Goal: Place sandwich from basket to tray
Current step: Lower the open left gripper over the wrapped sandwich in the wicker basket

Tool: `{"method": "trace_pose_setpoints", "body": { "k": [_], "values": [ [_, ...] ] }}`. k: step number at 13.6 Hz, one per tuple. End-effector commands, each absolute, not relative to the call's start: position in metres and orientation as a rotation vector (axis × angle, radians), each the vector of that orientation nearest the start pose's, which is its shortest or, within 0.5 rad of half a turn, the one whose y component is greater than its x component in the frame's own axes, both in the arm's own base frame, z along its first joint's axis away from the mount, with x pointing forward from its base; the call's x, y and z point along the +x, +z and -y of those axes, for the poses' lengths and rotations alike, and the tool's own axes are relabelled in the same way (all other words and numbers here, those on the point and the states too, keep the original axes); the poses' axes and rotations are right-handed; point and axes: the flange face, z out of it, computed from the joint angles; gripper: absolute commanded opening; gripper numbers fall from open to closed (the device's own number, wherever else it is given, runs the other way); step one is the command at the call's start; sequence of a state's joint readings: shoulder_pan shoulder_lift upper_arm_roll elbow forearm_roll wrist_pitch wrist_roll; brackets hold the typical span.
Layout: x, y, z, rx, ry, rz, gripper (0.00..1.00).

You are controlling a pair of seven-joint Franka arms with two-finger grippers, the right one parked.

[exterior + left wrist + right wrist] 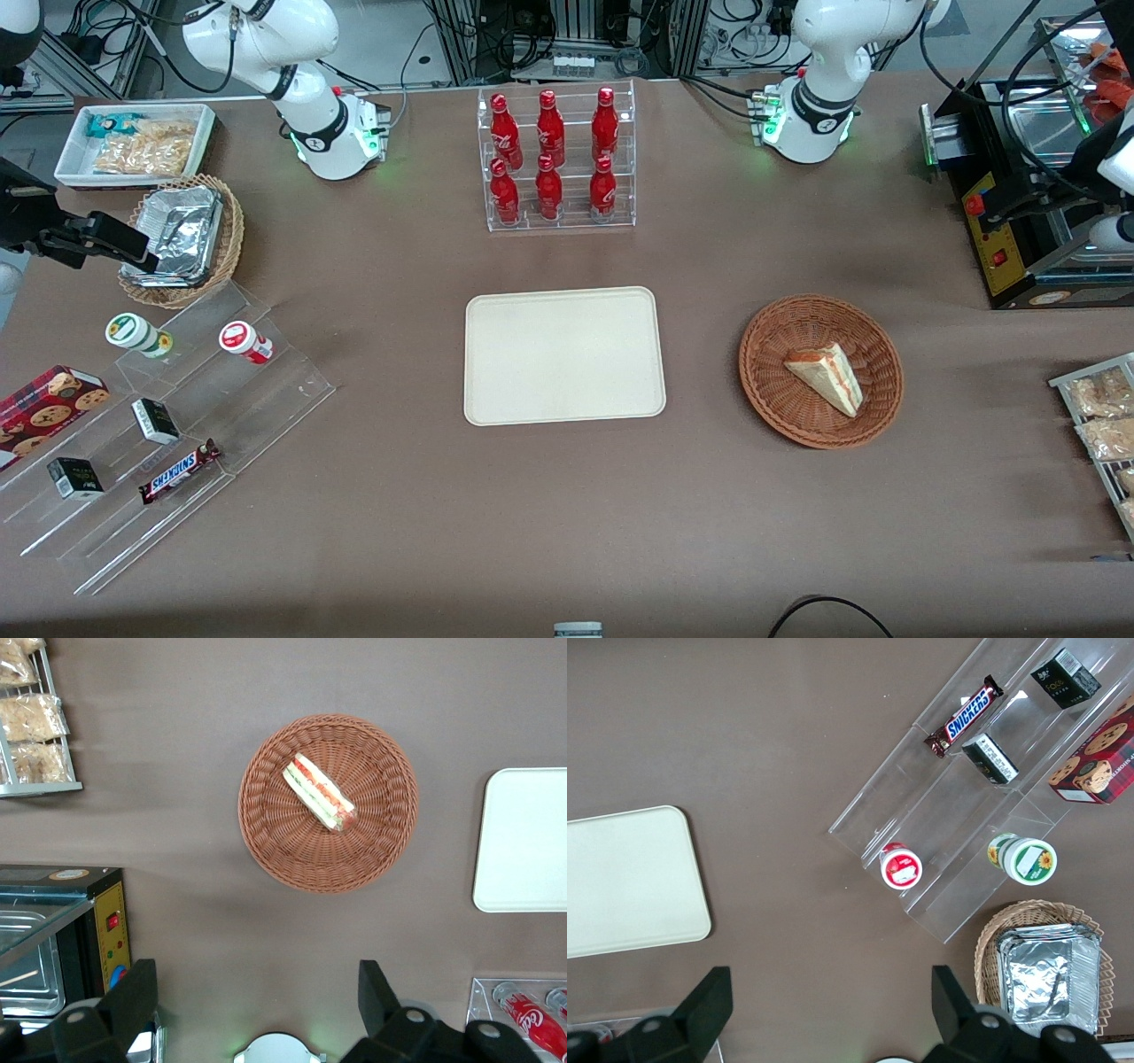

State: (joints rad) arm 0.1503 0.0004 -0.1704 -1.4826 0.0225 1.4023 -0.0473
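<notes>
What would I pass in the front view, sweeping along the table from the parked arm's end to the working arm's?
Cookie box → Snickers bar → tray → basket holding the sandwich → rack of bagged snacks. The pincer hangs open above the table, apart from the basket.

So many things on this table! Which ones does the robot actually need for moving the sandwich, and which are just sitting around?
Needed: sandwich, reddish wicker basket holding it, cream tray, open end effector high above the table.

Just sitting: red bottles, Snickers bar, foil container, cookie box.
</notes>
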Motion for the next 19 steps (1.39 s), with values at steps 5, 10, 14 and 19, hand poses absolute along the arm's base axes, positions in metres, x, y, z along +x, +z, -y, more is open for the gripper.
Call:
{"method": "trace_pose_setpoints", "body": {
  "k": [5, 10, 14, 19],
  "values": [
    [0.55, 0.602, 0.005, -3.099, 0.226, 0.048, 1.0],
    [0.559, 0.496, 0.029, -3.088, 0.151, 0.199, 1.0],
    [0.555, 0.422, 0.045, -3.055, -0.021, 0.635, 1.0],
    [0.546, 0.348, 0.063, -2.96, -0.091, 1.116, 1.0]
  ]
}}
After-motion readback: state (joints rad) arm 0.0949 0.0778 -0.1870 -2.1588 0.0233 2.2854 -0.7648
